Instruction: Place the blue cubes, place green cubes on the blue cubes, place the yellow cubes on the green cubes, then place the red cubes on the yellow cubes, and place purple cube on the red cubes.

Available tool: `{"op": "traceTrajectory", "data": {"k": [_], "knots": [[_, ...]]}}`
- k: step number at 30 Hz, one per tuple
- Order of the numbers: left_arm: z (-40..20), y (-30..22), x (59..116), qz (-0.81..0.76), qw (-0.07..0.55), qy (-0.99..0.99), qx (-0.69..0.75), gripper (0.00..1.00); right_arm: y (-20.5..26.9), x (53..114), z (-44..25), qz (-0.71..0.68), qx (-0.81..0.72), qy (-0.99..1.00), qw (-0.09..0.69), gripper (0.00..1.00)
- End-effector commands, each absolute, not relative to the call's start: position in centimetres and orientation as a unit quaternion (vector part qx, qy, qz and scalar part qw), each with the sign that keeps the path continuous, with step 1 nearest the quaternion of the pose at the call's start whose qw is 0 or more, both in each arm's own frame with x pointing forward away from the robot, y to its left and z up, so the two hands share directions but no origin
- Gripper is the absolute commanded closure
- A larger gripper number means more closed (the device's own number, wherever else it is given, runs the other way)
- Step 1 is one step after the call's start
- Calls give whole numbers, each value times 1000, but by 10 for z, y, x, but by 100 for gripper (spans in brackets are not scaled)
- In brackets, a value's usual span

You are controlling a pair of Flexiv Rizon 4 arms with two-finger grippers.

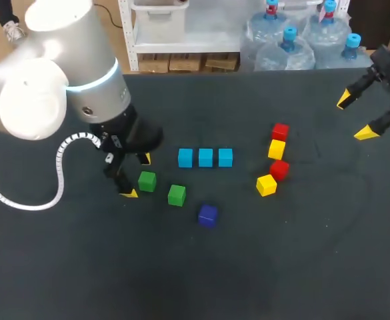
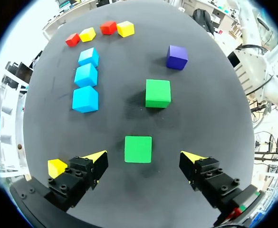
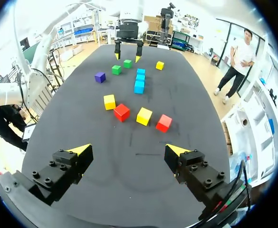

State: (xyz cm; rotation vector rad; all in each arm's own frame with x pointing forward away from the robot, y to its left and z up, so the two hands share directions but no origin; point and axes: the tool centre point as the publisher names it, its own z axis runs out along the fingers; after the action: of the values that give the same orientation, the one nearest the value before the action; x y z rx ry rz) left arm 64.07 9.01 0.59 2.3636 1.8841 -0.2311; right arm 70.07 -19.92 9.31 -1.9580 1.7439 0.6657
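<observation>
Three blue cubes (image 1: pixel 205 157) lie in a row mid-table. My left gripper (image 1: pixel 137 176) hangs open over a green cube (image 1: pixel 147 181), which lies between and just ahead of the fingertips (image 2: pixel 138 149), untouched. A second green cube (image 1: pixel 177 195) and the purple cube (image 1: pixel 207 215) lie to its right. Two red cubes (image 1: pixel 280 131) (image 1: pixel 279 169) and two yellow cubes (image 1: pixel 277 149) (image 1: pixel 266 185) are clustered right of the blue row. A third yellow cube (image 2: pixel 57 167) sits beside one left finger. My right gripper (image 1: pixel 355 117) is open and empty, high at the far right.
The table (image 1: pixel 301 267) is a dark mat. My large left arm (image 1: pixel 55 73) covers the table's left back corner in the head view. My right gripper (image 3: pixel 128 149) sees the left gripper (image 3: pixel 128 54) across the table.
</observation>
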Motion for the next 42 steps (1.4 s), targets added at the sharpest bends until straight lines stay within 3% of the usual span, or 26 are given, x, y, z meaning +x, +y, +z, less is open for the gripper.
{"op": "traceTrajectory", "data": {"k": [1, 6, 7, 8, 9, 11, 14, 20, 23, 26, 42], "knots": [[4, 89, 645, -77, 50, 620, 779, 0, -199, 701, 93, 241, -707, 629, 217, 0], [3, 88, 646, -77, 50, 619, 780, 0, -199, 701, 93, 241, -707, 629, 217, 0], [3, 88, 647, -77, 50, 619, 780, 22, -199, 701, 93, 241, -707, 629, 217, 0], [3, 88, 647, -77, 50, 621, 779, 29, -199, 701, 93, 241, -707, 629, 217, 0], [3, 88, 647, -77, 50, 621, 778, 29, -199, 701, 93, 241, -707, 629, 217, 0], [3, 88, 648, -78, 50, 622, 778, 51, -199, 701, 93, 241, -707, 629, 217, 0], [2, 88, 648, -79, 48, 623, 777, 56, -199, 701, 93, 241, -707, 629, 217, 0], [1, 89, 648, -82, 43, 627, 773, 50, -199, 701, 93, 241, -707, 629, 217, 0], [1, 88, 647, -83, 41, 629, 772, 35, -199, 701, 93, 241, -707, 629, 217, 0], [1, 87, 647, -84, 40, 629, 771, 28, -199, 701, 93, 241, -707, 629, 217, 0], [3, 82, 648, -87, 39, 642, 761, 32, -199, 701, 93, 241, -707, 629, 217, 0]]}}
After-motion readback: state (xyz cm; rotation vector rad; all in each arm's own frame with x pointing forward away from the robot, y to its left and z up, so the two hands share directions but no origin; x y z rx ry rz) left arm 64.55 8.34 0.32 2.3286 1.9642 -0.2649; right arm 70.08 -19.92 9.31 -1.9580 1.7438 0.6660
